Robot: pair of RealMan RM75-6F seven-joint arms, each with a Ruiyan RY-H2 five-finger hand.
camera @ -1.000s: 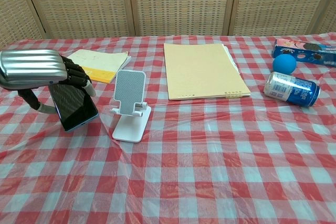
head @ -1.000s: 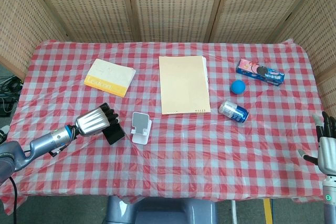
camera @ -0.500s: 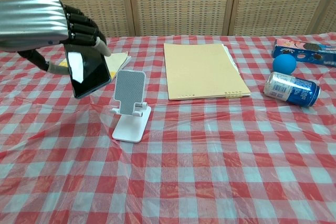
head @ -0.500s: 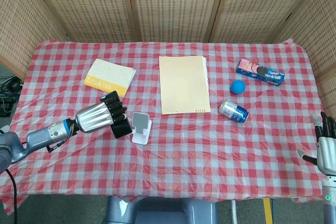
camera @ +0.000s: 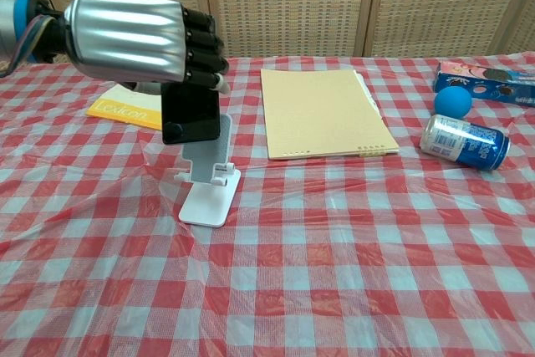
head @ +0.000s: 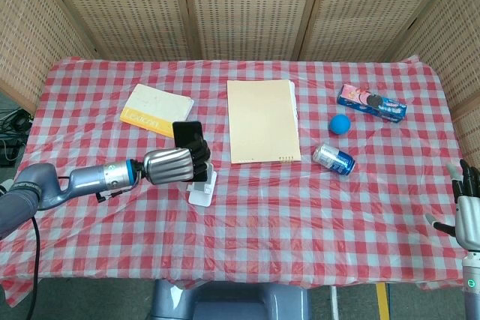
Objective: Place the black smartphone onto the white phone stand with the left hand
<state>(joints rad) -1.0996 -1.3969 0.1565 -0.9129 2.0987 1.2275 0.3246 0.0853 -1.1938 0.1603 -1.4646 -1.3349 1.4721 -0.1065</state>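
My left hand grips the black smartphone by its upper part. The phone hangs upright just above and in front of the white phone stand, hiding only the upper left part of the stand's backrest in the chest view. Whether the phone touches the stand I cannot tell. The stand's base rests on the checked tablecloth. My right hand hovers at the far right edge of the head view, fingers spread and holding nothing.
A yellow Lexicon book lies behind the left hand. A tan notepad lies mid-table. At the right are a blue ball, a lying can and a biscuit box.
The left hand has carried the phone up and to the right, from beside the stand's left to directly over it. The right hand has stayed put.
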